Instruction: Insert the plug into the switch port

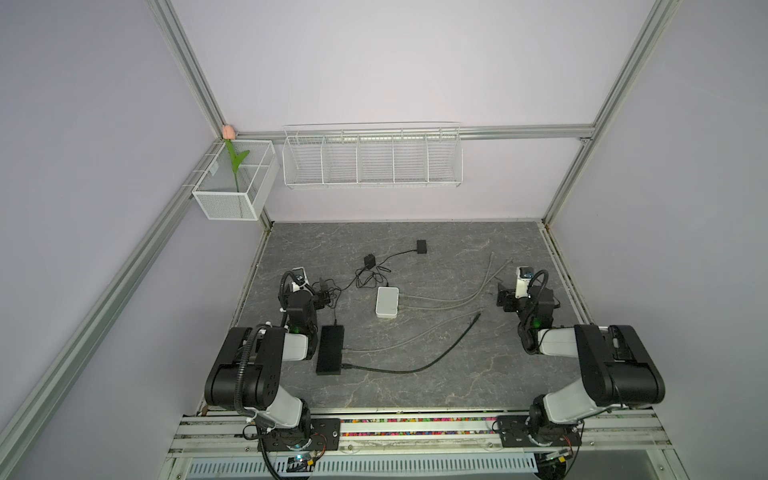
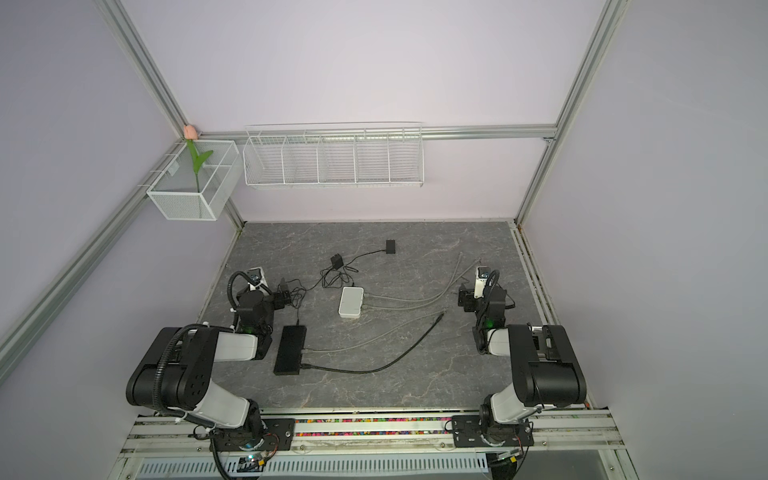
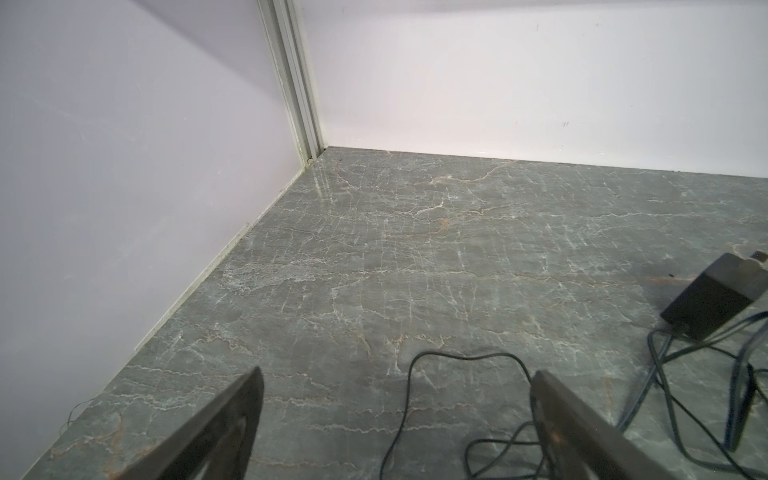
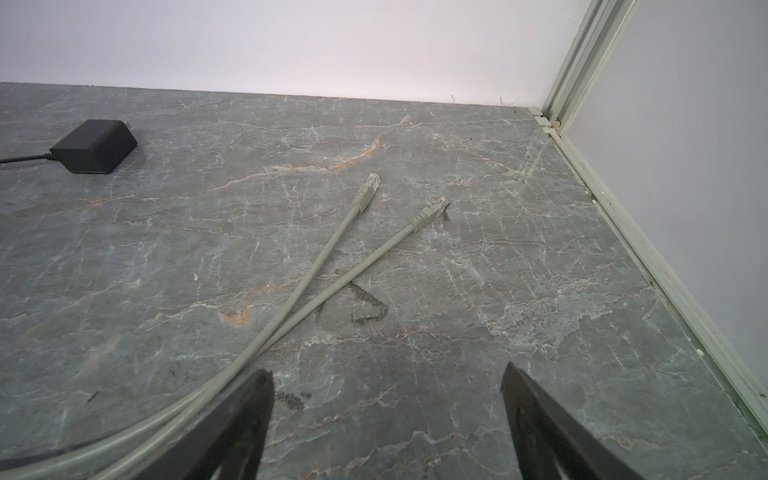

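Black fingertips of the right gripper (image 4: 386, 374) stand wide apart and empty above the marble-patterned table (image 4: 540, 257). Just ahead of those jaws, two gray plugs (image 4: 369, 187) lie side by side on loose cable ends, untouched. Their gray cables (image 4: 291, 303) cross and run back past one jaw. In both top views they lead to the white switch (image 1: 387, 302), which sits between the two grippers and well apart from each. The left gripper (image 3: 397, 374) is also spread wide and holds nothing. A thin black cord (image 3: 409, 374) loops between its jaws, and a black power adapter (image 3: 715, 299) lies ahead to one side. Behind those jaws, a black box (image 1: 330, 350) lies beside the arm.
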`<state>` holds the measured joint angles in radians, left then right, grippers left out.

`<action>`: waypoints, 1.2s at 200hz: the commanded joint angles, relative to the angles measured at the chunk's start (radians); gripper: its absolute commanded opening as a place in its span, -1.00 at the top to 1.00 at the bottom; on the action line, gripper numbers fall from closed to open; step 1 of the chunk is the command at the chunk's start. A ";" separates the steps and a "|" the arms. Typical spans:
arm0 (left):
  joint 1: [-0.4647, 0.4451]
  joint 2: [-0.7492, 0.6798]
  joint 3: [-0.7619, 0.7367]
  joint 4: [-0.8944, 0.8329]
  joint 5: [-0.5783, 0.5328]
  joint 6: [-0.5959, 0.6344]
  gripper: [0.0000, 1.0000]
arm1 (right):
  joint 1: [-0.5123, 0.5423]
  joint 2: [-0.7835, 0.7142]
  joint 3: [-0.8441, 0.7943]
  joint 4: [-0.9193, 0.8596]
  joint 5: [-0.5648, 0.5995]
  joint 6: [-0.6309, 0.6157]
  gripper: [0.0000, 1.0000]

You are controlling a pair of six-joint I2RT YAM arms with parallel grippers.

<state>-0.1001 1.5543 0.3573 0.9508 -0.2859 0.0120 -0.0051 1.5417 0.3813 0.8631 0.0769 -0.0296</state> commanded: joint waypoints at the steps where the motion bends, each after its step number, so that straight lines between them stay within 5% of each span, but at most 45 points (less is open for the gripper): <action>1: 0.001 0.000 0.015 -0.002 0.006 0.000 -0.98 | -0.002 -0.011 0.005 0.002 -0.014 0.000 -0.78; 240: 0.003 0.000 0.016 -0.009 0.012 -0.001 -0.98 | 0.005 -0.011 0.005 0.002 0.000 -0.006 -0.78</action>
<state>-0.1001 1.5543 0.3573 0.9482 -0.2832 0.0120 -0.0048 1.5417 0.3813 0.8631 0.0776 -0.0296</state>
